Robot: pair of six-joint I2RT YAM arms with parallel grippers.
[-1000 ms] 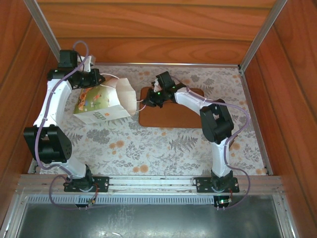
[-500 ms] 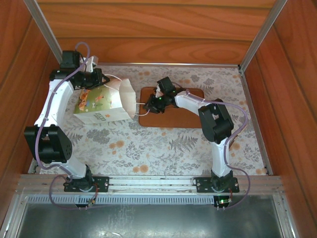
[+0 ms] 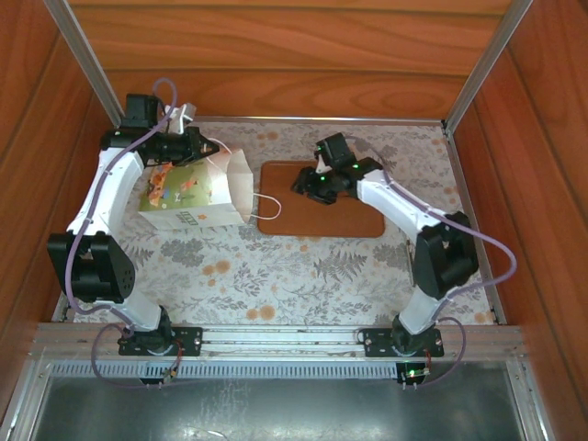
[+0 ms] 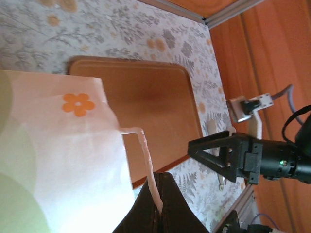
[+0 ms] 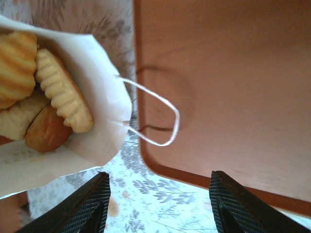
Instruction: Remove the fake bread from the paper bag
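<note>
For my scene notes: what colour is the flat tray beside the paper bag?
The tray is plain reddish-brown, shown best in the right wrist view.

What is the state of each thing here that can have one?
paper bag, lying on its side, mouth open toward the brown tray
fake bread, inside the bag, not yet out
brown tray, flat on the table, one string handle lying on it
left gripper, shut on the other string handle
right gripper, open, holding nothing, above the tray
</note>
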